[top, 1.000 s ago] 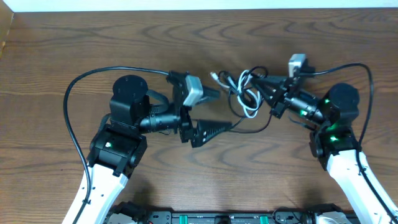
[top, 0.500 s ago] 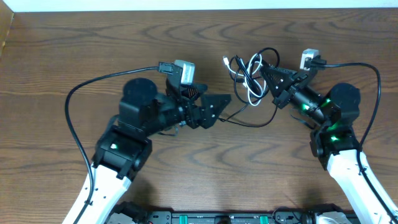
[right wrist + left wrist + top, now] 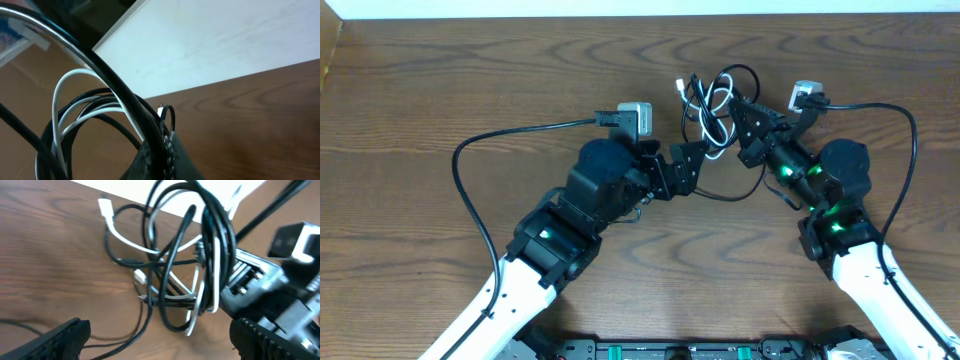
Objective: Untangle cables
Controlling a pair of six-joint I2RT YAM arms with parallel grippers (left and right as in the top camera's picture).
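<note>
Overhead, right gripper clamped the cables; left gripper gaped wide nearby. Grabbing several strands together risked tightening the tangle.

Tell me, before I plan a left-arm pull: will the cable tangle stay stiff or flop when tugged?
Probably floppy: the cables hang in loose loops from the shut right tool. Likely light, since one pinch holds the loops up. Interlocked loops would probably drag along together.

Black and white cables looped over the dark tool — pinched tight; brown table, white surface beyond
</note>
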